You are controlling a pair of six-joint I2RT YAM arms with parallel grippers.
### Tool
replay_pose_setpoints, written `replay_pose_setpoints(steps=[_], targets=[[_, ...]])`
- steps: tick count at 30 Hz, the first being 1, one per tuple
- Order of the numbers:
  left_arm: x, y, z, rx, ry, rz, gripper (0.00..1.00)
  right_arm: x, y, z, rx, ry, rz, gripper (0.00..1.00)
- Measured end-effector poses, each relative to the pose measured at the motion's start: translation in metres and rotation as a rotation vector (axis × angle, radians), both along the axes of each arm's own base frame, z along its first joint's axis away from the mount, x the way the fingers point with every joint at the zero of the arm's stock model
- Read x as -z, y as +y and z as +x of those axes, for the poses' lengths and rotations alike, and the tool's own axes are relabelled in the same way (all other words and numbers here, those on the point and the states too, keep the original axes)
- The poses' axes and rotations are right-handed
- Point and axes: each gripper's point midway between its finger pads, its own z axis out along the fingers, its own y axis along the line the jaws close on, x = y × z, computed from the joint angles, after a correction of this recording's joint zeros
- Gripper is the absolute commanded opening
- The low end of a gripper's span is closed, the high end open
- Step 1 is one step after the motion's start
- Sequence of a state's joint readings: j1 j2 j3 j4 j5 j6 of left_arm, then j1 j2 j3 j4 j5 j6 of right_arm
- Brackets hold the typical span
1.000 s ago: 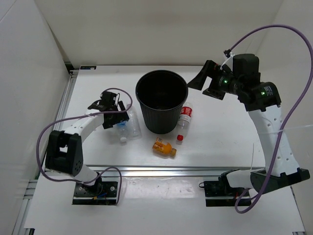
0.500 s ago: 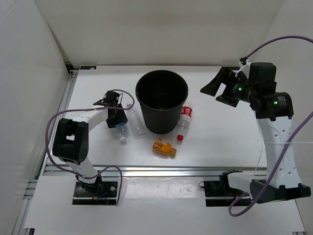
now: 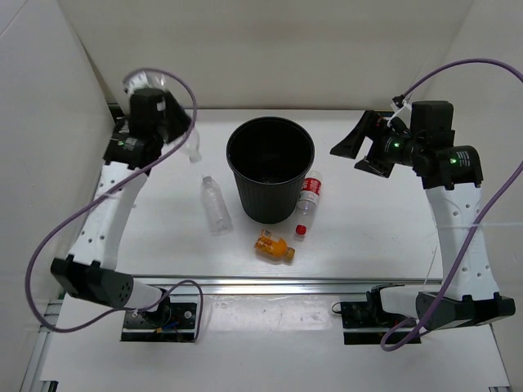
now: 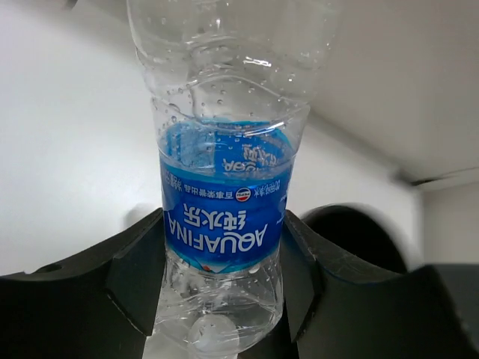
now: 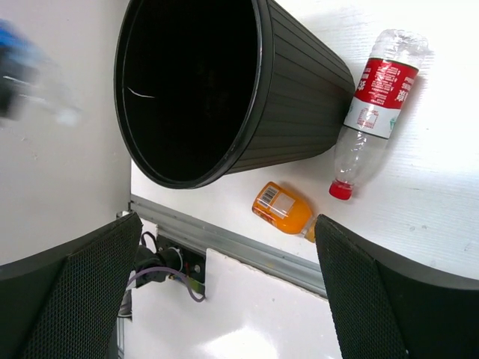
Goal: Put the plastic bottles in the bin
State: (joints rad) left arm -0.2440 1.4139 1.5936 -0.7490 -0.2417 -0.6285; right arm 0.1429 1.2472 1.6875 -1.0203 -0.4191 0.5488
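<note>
High at the back left, my left gripper [image 3: 185, 140] is shut on the clear bottle with the blue label [image 4: 221, 224], which stands pinched between both fingers [image 4: 139, 277]. The black bin [image 3: 279, 206] stands upright mid-table. A plain clear bottle [image 3: 215, 204] lies left of it. On its right lies the red-label bottle [image 3: 308, 196] with its red cap, and the short orange bottle [image 3: 274, 247] lies in front. My right gripper [image 3: 358, 144] hangs open and empty, raised right of the bin. Its wrist view shows the bin [image 5: 299, 97], red-label bottle [image 5: 378, 97] and orange bottle [image 5: 283, 212].
White walls close in the table at the back and both sides. A metal rail [image 3: 270, 284] runs along the near edge, with both arm bases [image 3: 159, 318] in front of it. Purple cables [image 3: 49, 245] loop from each arm.
My left gripper has shut on the blue-label bottle and lifted it off the table, up toward the back left. The plain clear bottle stays behind. The right arm drew slightly right.
</note>
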Motion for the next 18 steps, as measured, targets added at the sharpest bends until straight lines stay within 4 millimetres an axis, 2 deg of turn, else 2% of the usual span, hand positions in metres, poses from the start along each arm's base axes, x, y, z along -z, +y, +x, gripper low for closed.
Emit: replay_pose_setpoints(steps=[1,3,4,5,7,10,12,14,15,17,18], targets=[[-0.042,-0.004,0.002,0.006,-0.1,-0.02,0.57,0.0,0.0,0.0,0.0,0.001,0.002,1.0],[-0.114,-0.023,-0.003,0.051,-0.273,-0.06,0.58,-0.001,0.0,0.0,0.001,0.004,0.008,1.0],[-0.14,-0.036,-0.008,0.089,-0.337,-0.079,0.59,-0.001,0.0,0.0,0.003,0.006,0.011,1.0],[-0.156,-0.051,-0.013,0.13,-0.38,-0.094,0.59,-0.001,0.001,0.0,0.005,0.009,0.014,1.0],[-0.172,-0.086,-0.022,0.223,-0.419,-0.119,0.6,0.001,0.001,0.0,0.007,0.017,0.019,1.0],[-0.16,-0.149,-0.023,0.358,-0.391,-0.112,0.64,0.006,0.001,0.0,0.01,0.031,0.02,1.0],[-0.129,-0.196,-0.018,0.439,-0.33,-0.079,0.69,0.007,-0.001,0.0,0.016,0.035,0.019,1.0],[-0.081,-0.238,-0.017,0.509,-0.237,-0.017,0.79,0.007,-0.004,0.001,0.027,0.034,0.019,1.0],[-0.055,-0.254,-0.02,0.539,-0.187,0.021,1.0,0.007,-0.006,0.001,0.034,0.033,0.019,1.0],[-0.02,-0.269,-0.026,0.571,-0.117,0.091,1.0,0.006,-0.009,0.002,0.047,0.029,0.02,1.0],[-0.01,-0.272,-0.028,0.574,-0.095,0.121,1.0,0.007,-0.01,0.002,0.052,0.028,0.018,1.0]])
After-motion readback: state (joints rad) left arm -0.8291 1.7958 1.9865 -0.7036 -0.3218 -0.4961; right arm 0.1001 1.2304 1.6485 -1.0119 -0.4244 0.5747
